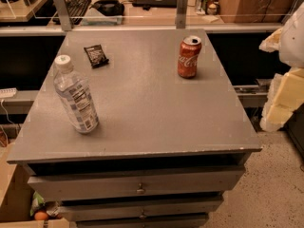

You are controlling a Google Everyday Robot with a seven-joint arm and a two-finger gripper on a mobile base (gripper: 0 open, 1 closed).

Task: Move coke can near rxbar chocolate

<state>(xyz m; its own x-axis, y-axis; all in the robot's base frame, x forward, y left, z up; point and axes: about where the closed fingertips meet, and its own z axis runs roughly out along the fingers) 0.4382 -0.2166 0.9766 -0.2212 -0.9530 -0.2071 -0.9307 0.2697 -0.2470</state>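
Observation:
The coke can (pixel 189 57), red with white script and a silver top, stands upright at the back right of the grey table top (pixel 152 113). The rxbar chocolate (pixel 96 55), a small flat black wrapper, lies at the back left of the table, well apart from the can. My gripper (pixel 284 87) shows as a pale white and yellowish shape at the right edge of the view, beyond the table's right side and to the right of the can. It touches nothing on the table.
A clear plastic water bottle (pixel 75 95) with a white cap stands at the front left of the table. Drawers (pixel 137 186) sit under the table top. Behind the table is a desk (pixel 142 8) with a keyboard and other items.

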